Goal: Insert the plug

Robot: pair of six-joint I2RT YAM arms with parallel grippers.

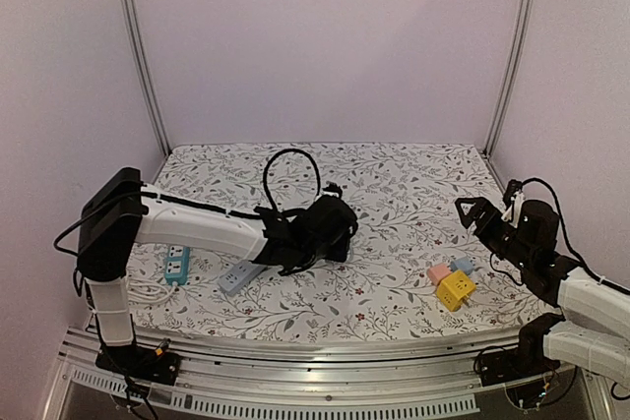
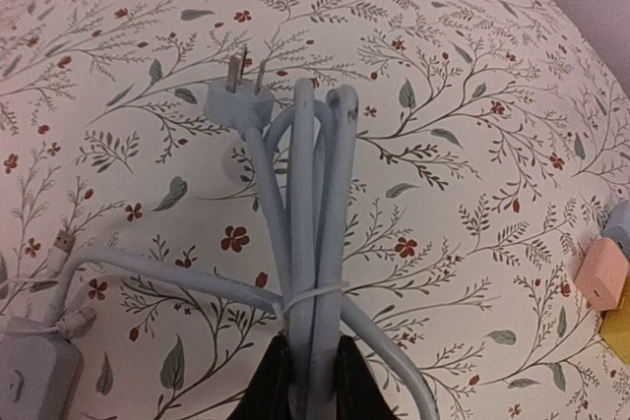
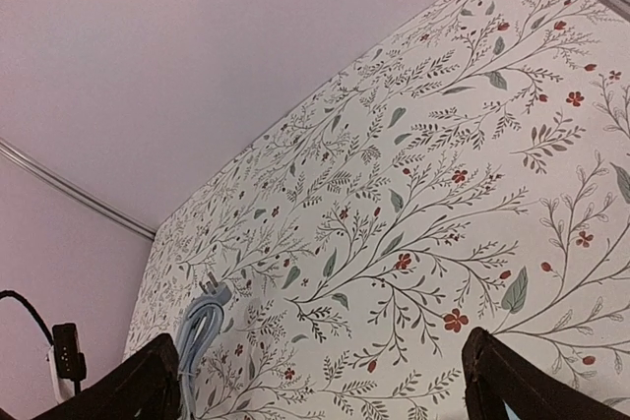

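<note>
A pale blue plug [image 2: 239, 97] hangs over the flowered cloth, its two flat prongs pointing away from me. Its cable is folded into a bundle [image 2: 315, 194] bound by a thin tie. My left gripper [image 2: 310, 343] is shut on that bundle just behind the tie. The plug [image 3: 215, 291] also shows at the lower left of the right wrist view. From above, the left gripper [image 1: 327, 226] covers plug and bundle at mid table. My right gripper [image 1: 474, 211] hovers open at the right, and nothing lies between its fingers [image 3: 143, 381].
A grey-blue power strip [image 1: 239, 277] lies beside the left forearm, and a teal power strip [image 1: 176, 265] further left. Pink [image 1: 439, 273], blue [image 1: 462, 266] and yellow [image 1: 455, 290] cube adapters sit below the right gripper. Walls and metal posts enclose the table.
</note>
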